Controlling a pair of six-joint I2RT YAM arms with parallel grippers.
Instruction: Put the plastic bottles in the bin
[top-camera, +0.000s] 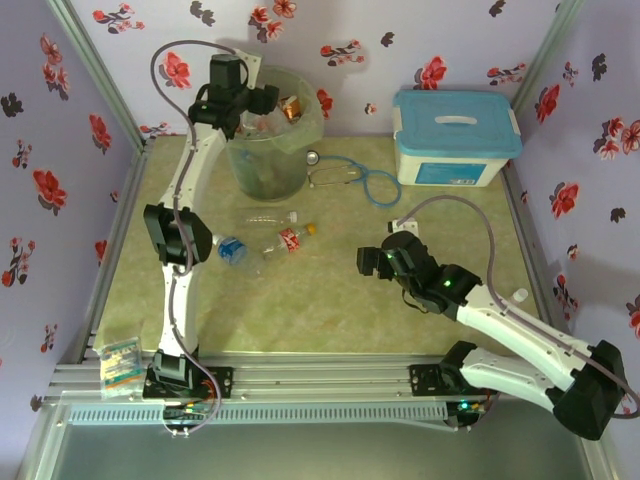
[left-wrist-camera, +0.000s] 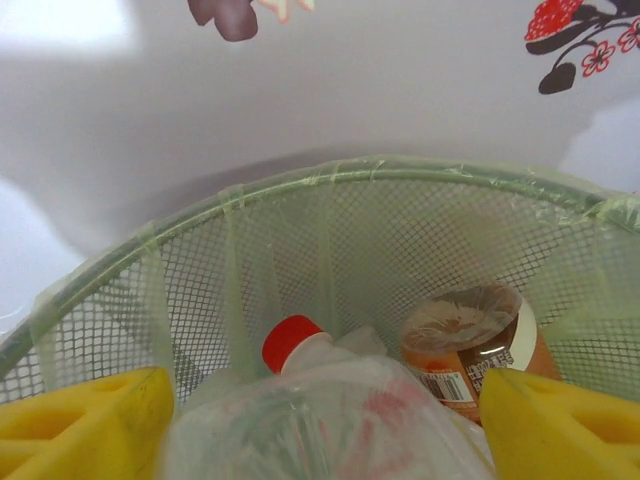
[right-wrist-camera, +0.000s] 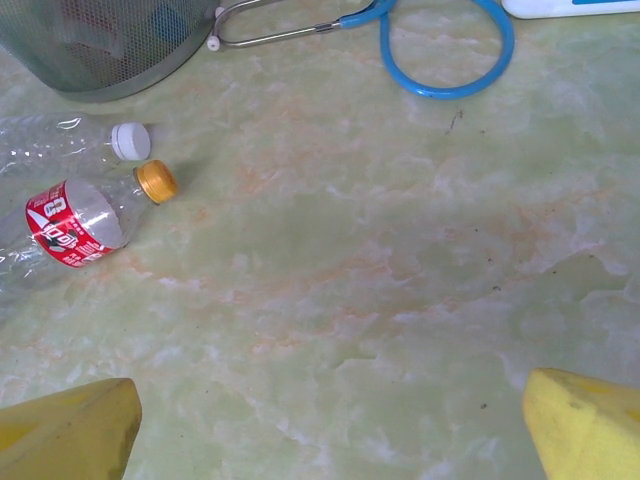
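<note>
My left gripper (top-camera: 258, 99) hangs over the mouth of the bin (top-camera: 268, 135), a mesh basket lined with a clear bag (left-wrist-camera: 250, 260). Its yellow fingers (left-wrist-camera: 90, 425) stand wide apart, open, with a crumpled clear red-capped bottle (left-wrist-camera: 330, 400) lying loose between them. An amber bottle (left-wrist-camera: 470, 345) rests inside the bin. On the table lie three plastic bottles: a clear white-capped one (top-camera: 268, 216), a red-labelled orange-capped one (top-camera: 290, 240) and a blue-labelled one (top-camera: 232, 250). My right gripper (top-camera: 370, 262) hovers open over bare table (right-wrist-camera: 330, 430), to the right of these bottles (right-wrist-camera: 75, 220).
A stethoscope with blue tubing (top-camera: 352, 176) lies just right of the bin. A white box with a light-blue lid (top-camera: 455, 135) stands at the back right. A small packet (top-camera: 118, 362) sits on the front-left rail. Floral walls close in the table.
</note>
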